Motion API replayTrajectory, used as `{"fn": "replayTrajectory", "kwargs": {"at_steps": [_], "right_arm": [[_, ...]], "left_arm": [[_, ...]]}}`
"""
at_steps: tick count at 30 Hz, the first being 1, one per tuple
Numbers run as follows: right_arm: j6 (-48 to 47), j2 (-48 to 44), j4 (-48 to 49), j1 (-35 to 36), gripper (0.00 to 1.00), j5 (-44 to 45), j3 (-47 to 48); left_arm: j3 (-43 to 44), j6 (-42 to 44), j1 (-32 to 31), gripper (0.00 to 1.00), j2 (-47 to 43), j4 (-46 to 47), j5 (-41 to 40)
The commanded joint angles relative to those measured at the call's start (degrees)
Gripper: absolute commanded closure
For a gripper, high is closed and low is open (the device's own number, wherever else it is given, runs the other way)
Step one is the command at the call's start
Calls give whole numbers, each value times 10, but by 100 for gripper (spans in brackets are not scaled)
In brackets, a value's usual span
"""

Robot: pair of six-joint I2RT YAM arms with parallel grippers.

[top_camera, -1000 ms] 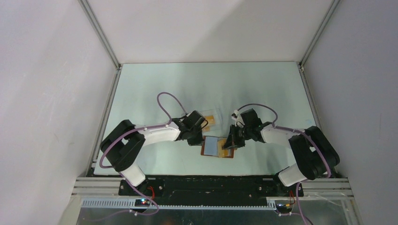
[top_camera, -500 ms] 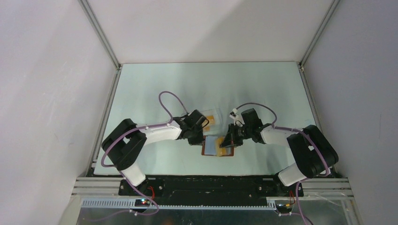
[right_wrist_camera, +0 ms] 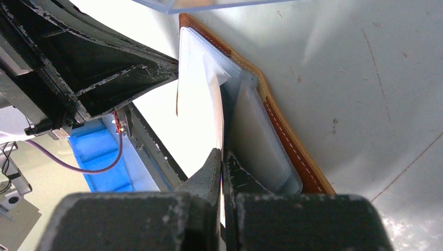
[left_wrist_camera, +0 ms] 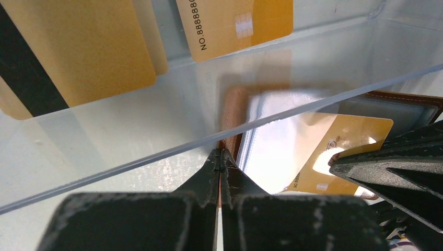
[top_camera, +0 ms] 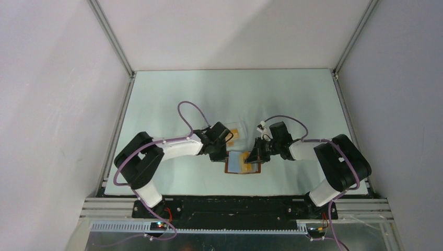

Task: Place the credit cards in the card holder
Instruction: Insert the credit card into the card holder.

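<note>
R fingers (right_wrist_camera: 211,167), clamped on credit card (left_wrist_camera: 345,133), have edged it further over card holder (right_wrist_camera: 282,125), pinned by shut L fingers (left_wrist_camera: 209,175); insertion looks underway.

Right gripper (top_camera: 254,155) now sits almost where it did a second ago, its closed tips still over the right half of the card holder (top_camera: 242,169). The gold card (top_camera: 243,160) pinched in it lies further across the grey-blue pockets and hides more of them. The right arm (top_camera: 339,164) has its elbow drawn in toward the centre.
</note>
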Motion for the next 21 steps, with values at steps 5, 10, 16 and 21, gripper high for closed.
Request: {"fn": "replayTrajectory", "kwargs": {"at_steps": [5, 10, 16, 21], "right_arm": [[24, 8, 73, 0, 100, 35, -23], [34, 11, 91, 5, 100, 45, -29], [62, 29, 132, 12, 100, 47, -29], [83, 43, 153, 28, 100, 49, -30]], "left_arm": [[3, 13, -3, 100, 24, -18, -7], [4, 12, -4, 100, 24, -19, -7], [5, 12, -4, 100, 27, -20, -7], [6, 13, -5, 100, 25, -21, -7]]}}
